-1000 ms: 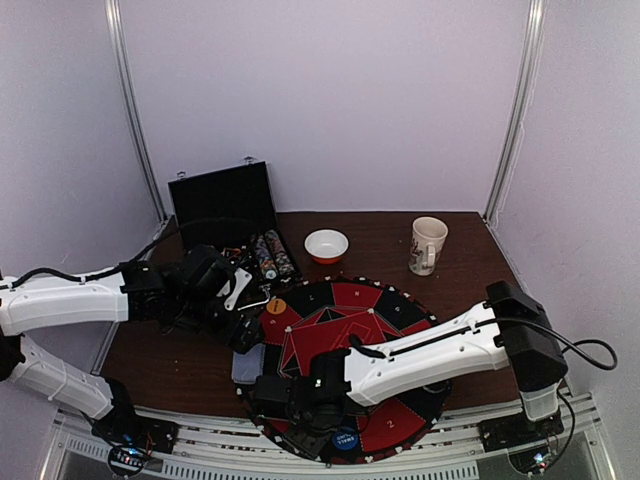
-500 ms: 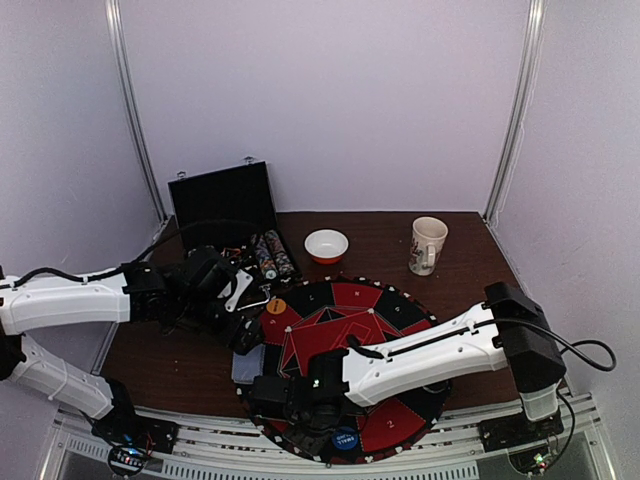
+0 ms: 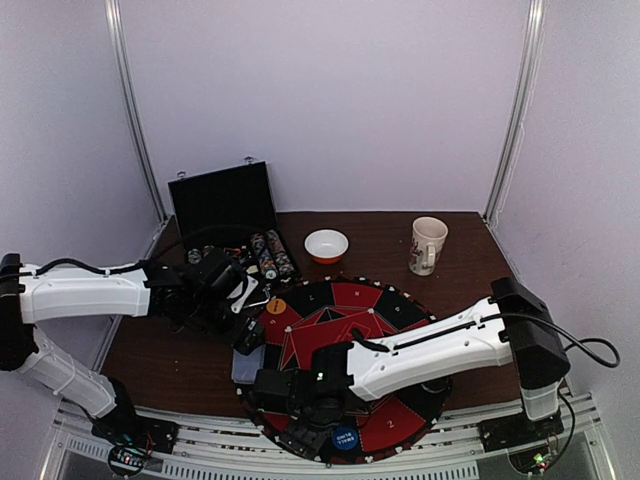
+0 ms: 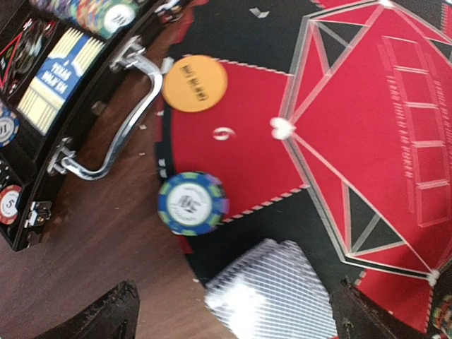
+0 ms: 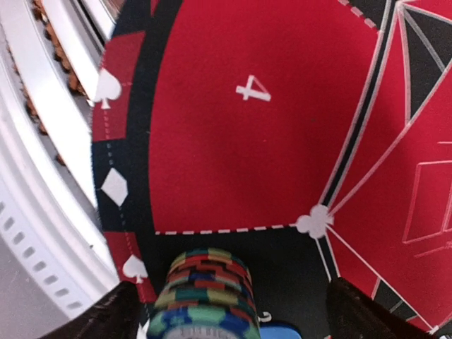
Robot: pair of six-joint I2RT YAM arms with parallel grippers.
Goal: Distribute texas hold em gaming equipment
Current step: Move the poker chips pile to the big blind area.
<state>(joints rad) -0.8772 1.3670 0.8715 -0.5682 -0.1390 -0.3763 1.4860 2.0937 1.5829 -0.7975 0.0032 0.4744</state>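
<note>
Cards [image 4: 272, 293] with grey-blue backs are stacked in a small pile at the left edge of the round mat [image 4: 233, 141], partly on its black border. The left gripper [image 4: 244, 314] is held over this pile with its jaws spread wide, one fingertip shown at each side and nothing pinched. A blue-rimmed chip [image 4: 192, 203] is laid flat on the mat's rim just beside the pile, and an orange disc [image 4: 195, 83] is set farther along on a red field. The black briefcase [image 4: 42, 106] is opened beside the mat, its metal handle turned toward it. The right gripper [image 5: 236, 314] is positioned at the near rim by the field marked 4; its jaws are spread too, and a stack of mixed-colour chips [image 5: 205, 289] is stood between them, with gaps seen on both sides. A blue disc [image 3: 343, 437] is seen on the mat just beside that gripper. A white bowl [image 3: 326, 244] and a mug [image 3: 428, 244] are placed at the far side of the table [image 3: 180, 370]
</note>
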